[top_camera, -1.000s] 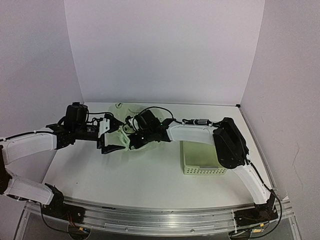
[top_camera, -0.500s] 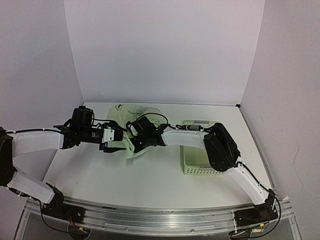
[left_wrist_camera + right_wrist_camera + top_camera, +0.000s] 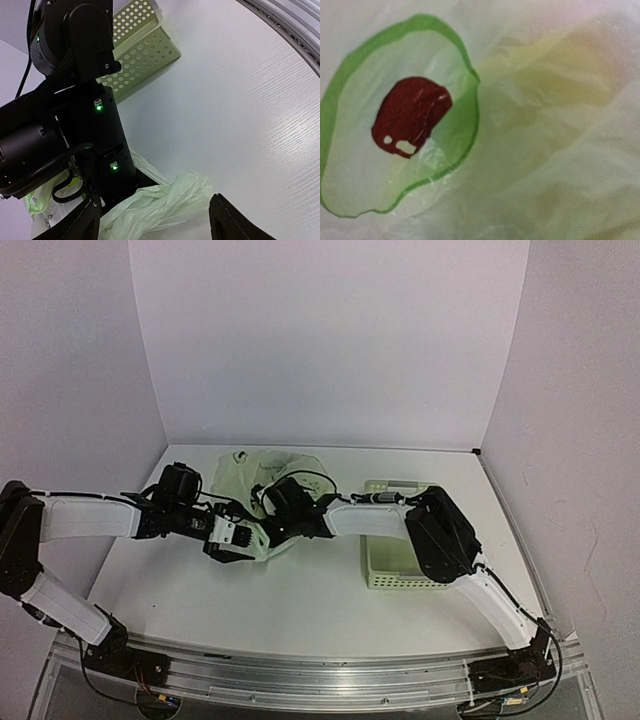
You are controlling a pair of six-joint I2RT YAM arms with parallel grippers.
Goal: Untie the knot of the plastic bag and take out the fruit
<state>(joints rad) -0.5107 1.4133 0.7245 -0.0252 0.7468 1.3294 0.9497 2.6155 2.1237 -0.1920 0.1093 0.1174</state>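
While the left arm reaches in from 9 o'clock, the left gripper (image 3: 232, 538) sits at the 7 o'clock edge of the plastic bag (image 3: 250, 468). Its jaws are spread wide, and its fingers (image 3: 82, 222) flank a twisted bunch of film (image 3: 160, 197) without pinching it. The bag lies crumpled at back centre of the white table (image 3: 300, 590). The right gripper (image 3: 272, 518) sits buried in the bag from 3 o'clock. Its jaws are hidden, so I cannot tell their state. The right wrist view shows only film, a green-ringed red logo (image 3: 410, 117) and a yellowish blur. The lattice basket (image 3: 395, 570) stands at the bag's 3 o'clock.
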